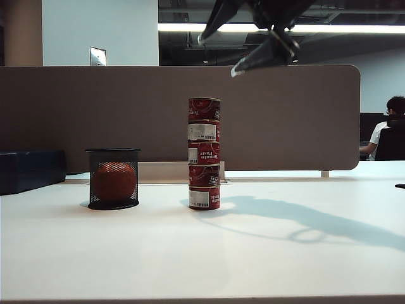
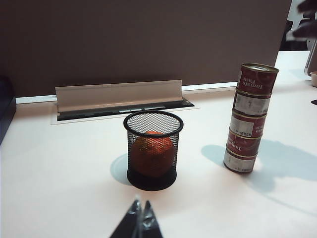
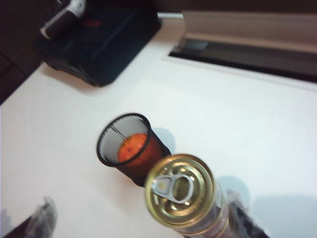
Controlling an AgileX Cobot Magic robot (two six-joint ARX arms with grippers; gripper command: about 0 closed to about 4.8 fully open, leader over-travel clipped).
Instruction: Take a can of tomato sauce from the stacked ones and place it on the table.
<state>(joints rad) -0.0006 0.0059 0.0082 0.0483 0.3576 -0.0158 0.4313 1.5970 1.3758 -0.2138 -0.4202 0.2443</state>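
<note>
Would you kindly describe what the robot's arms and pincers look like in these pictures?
The right pincer is black, with long, tapering, wedge-shaped fingers whose tips catch pale light. The left pincer shows only two dark, pointed fingertips with lighter inner edges. No cables or markings are visible.

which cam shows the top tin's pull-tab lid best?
Right wrist view: the top red tomato-paste tin shows its gold pull-tab lid from directly above. Left wrist view shows only an oblique lid sliver; exterior view shows its side only.

The right tool [image 1: 256,47] is cut off by the exterior view's top edge.
</note>
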